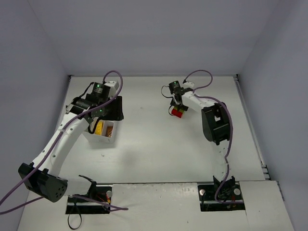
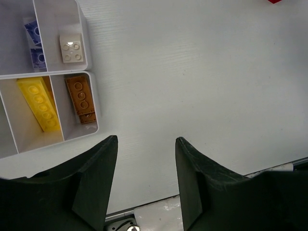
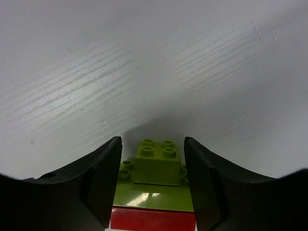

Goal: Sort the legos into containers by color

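Observation:
The white tray (image 2: pixel 90 94) lies at the left of the left wrist view. Its cells hold two lilac bricks (image 2: pixel 33 43), a beige brick (image 2: pixel 72 48), a yellow brick (image 2: pixel 39 103) and an orange-brown brick (image 2: pixel 81 100). My left gripper (image 2: pixel 146 142) is open and empty, over bare table to the right of the tray. My right gripper (image 3: pixel 152 139) is open and straddles a green brick (image 3: pixel 156 163). That brick sits on a flat green piece stacked on a red brick (image 3: pixel 154 220). The fingers do not touch it. In the top view the right gripper (image 1: pixel 177 107) is over the red brick (image 1: pixel 177 112), and the tray (image 1: pixel 102 139) lies under the left arm.
Cables loop above both arms. The table's walls stand close at the back and sides. A metal strip (image 2: pixel 279 168) edges the table near the left gripper.

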You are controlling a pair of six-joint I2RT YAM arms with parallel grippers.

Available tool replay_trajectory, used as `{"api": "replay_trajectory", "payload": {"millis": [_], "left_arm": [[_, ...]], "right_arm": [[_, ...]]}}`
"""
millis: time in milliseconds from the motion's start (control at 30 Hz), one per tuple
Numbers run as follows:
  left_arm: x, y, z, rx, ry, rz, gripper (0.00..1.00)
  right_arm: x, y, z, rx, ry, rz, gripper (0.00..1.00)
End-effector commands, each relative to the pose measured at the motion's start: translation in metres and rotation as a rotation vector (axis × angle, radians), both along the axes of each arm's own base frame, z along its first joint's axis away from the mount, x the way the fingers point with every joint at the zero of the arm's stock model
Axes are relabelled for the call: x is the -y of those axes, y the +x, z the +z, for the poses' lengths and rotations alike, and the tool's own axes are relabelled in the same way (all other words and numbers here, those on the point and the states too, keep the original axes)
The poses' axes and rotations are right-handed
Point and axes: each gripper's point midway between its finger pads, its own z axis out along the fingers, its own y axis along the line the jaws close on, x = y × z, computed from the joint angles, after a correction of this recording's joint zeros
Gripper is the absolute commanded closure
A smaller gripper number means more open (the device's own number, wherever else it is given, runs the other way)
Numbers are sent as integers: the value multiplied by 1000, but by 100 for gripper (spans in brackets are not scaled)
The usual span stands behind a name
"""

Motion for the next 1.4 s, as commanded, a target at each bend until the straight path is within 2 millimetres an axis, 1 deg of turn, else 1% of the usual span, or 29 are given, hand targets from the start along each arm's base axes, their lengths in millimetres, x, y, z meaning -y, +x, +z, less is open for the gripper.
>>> {"api": "replay_trajectory", "payload": {"millis": [0, 33, 67, 100, 133, 200, 233, 267, 433, 467, 533, 567, 600, 633, 667, 700, 733, 767, 800, 833, 867, 900, 933, 967, 1000, 1067, 1200, 1300, 1367], "left_arm": [[4, 1, 11, 32, -30, 1, 54], [4, 0, 11, 32, -31, -2, 54], [4, 1, 11, 30, -31, 0, 54], [5, 0, 11, 30, -32, -1, 54], [6, 0, 11, 29, -36, -4, 54], [8, -1, 11, 28, -42, -9, 54], [9, -1, 11, 27, -45, -12, 55], [11, -2, 11, 27, -49, -17, 54], [21, -4, 11, 18, -77, -42, 54], [23, -4, 10, 16, -84, -46, 54], [31, -5, 12, 17, -127, -62, 54], [38, -7, 14, 10, -166, -75, 54], [44, -5, 13, 20, -195, -85, 54], [48, -5, 16, 32, -222, -92, 54], [56, -8, 18, 24, -267, -103, 54], [62, -4, 18, 41, -296, -111, 54], [66, -4, 21, 52, -323, -117, 54], [72, -4, 22, 46, -358, -114, 54], [80, -1, 29, 72, -403, -132, 54], [85, -1, 24, 64, -423, -135, 54], [92, -1, 25, 56, -454, -134, 54], [99, 2, 32, 85, -483, -150, 54], [104, 3, 31, 84, -493, -155, 53], [108, 3, 31, 87, -503, -160, 53], [117, 4, 37, 107, -526, -175, 48], [127, 6, 38, 110, -547, -185, 48], [145, 12, 48, 151, -586, -216, 47], [156, 15, 49, 171, -583, -227, 45], [162, 19, 41, 157, -555, -225, 44]], "right_arm": [[-3, 7, 13, 33, 24, -24, 51], [-3, 5, 12, 29, 26, -22, 54], [-5, 4, 10, 21, 36, -18, 60], [-5, 1, 10, 15, 39, -15, 64], [-6, -1, 9, 11, 48, -12, 72], [-8, -3, 12, 8, 57, 0, 83], [-9, -6, 11, -1, 60, 16, 95], [-11, -6, 15, 5, 62, 28, 100], [-22, -10, 35, 50, 37, 133, 100], [-26, -12, 49, 81, 35, 174, 100], [-39, -11, 64, 146, 70, 232, 100], [-41, -20, 73, 163, 81, 262, 100], [-50, -25, 78, 177, 120, 303, 100], [-57, -23, 91, 231, 153, 327, 100], [-60, -33, 102, 265, 181, 353, 100], [-73, -32, 116, 323, 249, 401, 100], [-79, -37, 125, 353, 286, 429, 100], [-80, -49, 133, 379, 320, 453, 100], [-88, -49, 149, 445, 370, 474, 100], [-97, -57, 157, 463, 419, 517, 100], [-99, -63, 174, 506, 445, 534, 100], [-102, -70, 173, 510, 459, 544, 100], [-111, -75, 182, 535, 482, 572, 100], [-113, -80, 194, 563, 495, 589, 100], [-116, -86, 194, 571, 503, 603, 100], [-126, -96, 214, 627, 548, 644, 100], [-132, -106, 227, 664, 584, 665, 100], [-135, -112, 233, 678, 607, 680, 100], [-135, -115, 238, 688, 625, 683, 100]]}}
